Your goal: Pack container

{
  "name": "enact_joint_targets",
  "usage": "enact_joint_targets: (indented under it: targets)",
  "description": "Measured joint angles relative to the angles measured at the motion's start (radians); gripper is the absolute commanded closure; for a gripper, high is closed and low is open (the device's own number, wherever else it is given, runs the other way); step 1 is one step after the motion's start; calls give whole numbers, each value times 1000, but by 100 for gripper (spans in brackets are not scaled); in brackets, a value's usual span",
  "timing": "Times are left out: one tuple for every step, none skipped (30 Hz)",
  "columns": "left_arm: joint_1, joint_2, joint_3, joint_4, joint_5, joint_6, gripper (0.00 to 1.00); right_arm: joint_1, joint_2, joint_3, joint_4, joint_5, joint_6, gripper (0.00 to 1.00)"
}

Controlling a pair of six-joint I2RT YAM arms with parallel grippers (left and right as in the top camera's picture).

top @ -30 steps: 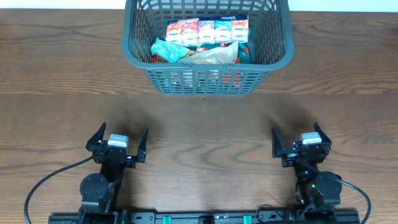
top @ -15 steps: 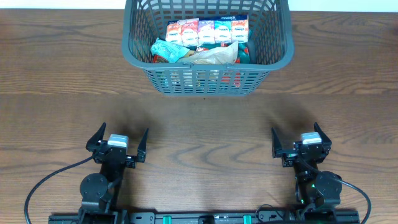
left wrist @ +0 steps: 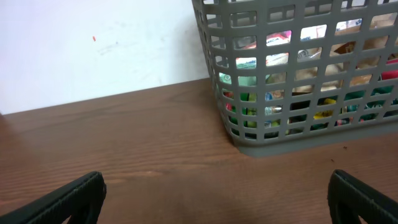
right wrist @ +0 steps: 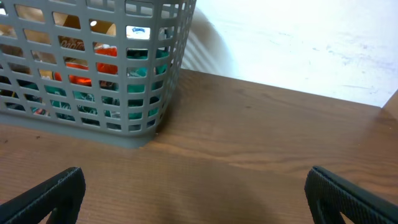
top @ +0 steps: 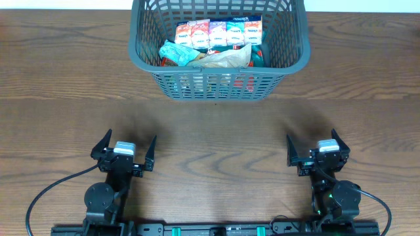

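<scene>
The container [top: 218,86], a dark grey lattice basket, stands at the far middle of the table with several colourful packets [top: 218,34] inside. Its near-left corner [left wrist: 249,140] shows in the left wrist view, its near-right corner [right wrist: 134,134] in the right wrist view. My left gripper [top: 125,145] rests open near the front left, nothing between its fingers [left wrist: 68,199]. At the front right my right gripper [top: 314,145] also stands open and empty, its fingers [right wrist: 348,196] spread wide. Both grippers are well short of the container.
The wooden table [top: 216,137] stretches between the grippers and the basket. A white wall [left wrist: 93,50] rises behind the table's far edge. Cables [top: 46,193] trail from the arm bases at the front edge.
</scene>
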Motion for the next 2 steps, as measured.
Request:
enact_joint_targets:
  targets:
    - [0,0,0,0,0,0,1,0,0,0,0,0,0,1]
    - [0,0,0,0,0,0,1,0,0,0,0,0,0,1]
